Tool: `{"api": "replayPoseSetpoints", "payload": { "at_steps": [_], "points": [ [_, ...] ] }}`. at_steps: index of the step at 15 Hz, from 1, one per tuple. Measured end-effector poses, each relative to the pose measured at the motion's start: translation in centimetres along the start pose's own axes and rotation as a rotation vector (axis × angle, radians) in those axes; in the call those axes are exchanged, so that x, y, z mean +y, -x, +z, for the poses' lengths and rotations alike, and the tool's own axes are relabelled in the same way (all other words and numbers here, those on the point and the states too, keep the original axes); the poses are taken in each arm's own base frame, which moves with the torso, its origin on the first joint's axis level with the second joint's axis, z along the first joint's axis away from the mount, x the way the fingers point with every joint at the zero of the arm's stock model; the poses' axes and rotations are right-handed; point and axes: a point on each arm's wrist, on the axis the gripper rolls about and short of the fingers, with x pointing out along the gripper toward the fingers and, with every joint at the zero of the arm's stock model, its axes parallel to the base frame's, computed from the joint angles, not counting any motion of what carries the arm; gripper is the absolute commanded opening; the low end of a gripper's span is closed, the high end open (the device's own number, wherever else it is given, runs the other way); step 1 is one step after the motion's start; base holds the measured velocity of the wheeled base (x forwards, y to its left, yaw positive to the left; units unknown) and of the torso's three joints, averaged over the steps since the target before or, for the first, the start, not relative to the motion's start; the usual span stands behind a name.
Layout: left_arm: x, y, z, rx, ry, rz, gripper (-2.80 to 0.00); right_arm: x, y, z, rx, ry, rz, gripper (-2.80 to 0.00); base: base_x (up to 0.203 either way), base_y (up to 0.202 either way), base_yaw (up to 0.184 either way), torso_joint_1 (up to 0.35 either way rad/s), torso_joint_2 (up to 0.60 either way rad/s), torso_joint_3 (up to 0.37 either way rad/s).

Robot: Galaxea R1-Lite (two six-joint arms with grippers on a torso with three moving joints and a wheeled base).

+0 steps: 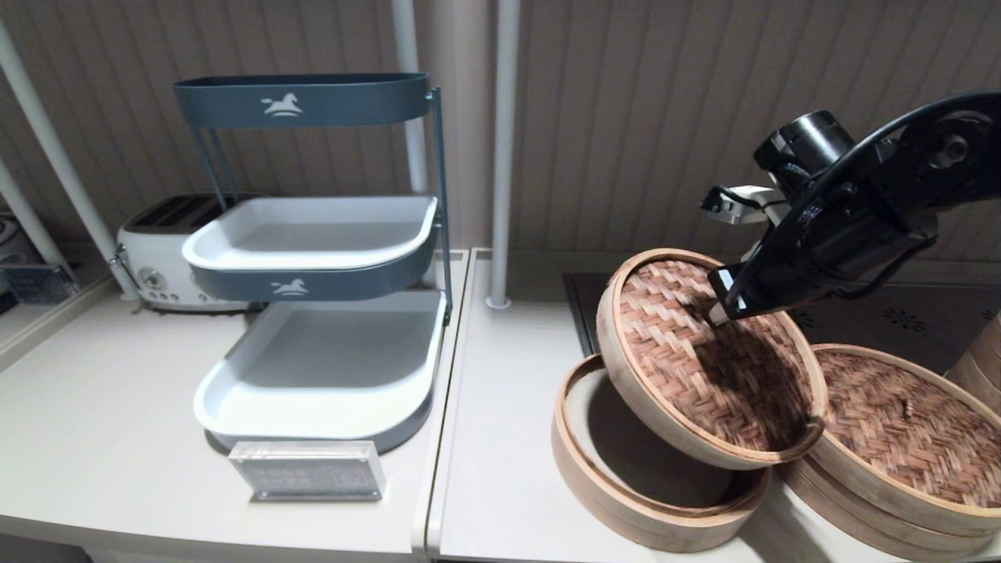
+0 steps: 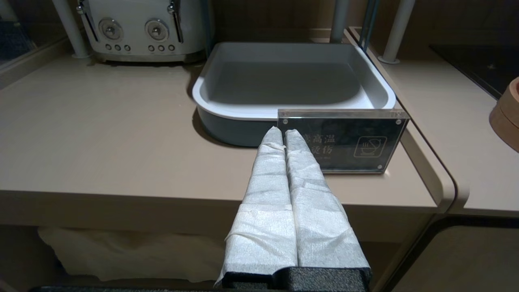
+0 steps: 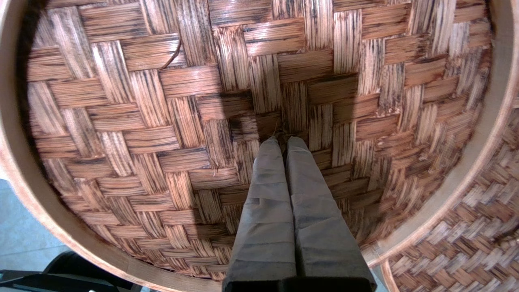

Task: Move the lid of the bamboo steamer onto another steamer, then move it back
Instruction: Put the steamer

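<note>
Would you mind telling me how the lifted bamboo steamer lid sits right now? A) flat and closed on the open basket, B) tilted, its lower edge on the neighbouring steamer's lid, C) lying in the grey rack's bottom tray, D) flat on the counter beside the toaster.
B: the bamboo steamer lid is tilted, held at its centre by the right gripper, lower rim on another steamer.

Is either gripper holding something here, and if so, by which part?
The right gripper holds the bamboo steamer lid tilted, its fingers pinched shut at the knot at the centre of the weave. The left gripper is shut on nothing.
</note>
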Motion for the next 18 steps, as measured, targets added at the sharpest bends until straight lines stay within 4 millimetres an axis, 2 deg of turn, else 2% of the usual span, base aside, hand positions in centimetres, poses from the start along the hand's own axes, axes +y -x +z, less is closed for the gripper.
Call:
{"api": "replayPoseSetpoints", "payload": {
  "at_steps": [7, 18],
  "points": [
    [0.0, 0.0, 0.0, 0.000, 0.000, -0.001, -2.80, -2.1, 2.7, 0.7, -0.002, -0.030, -0.040, -2.80, 0.000, 0.000, 0.000, 0.000, 0.00, 0.000],
    [0.0, 0.0, 0.0, 0.000, 0.000, 0.000, -2.80, -7.7, 3.3, -0.4, 0.043, -0.083, -0.144, -2.80, 0.000, 0.000, 0.000, 0.000, 0.00, 0.000]
  ]
}}
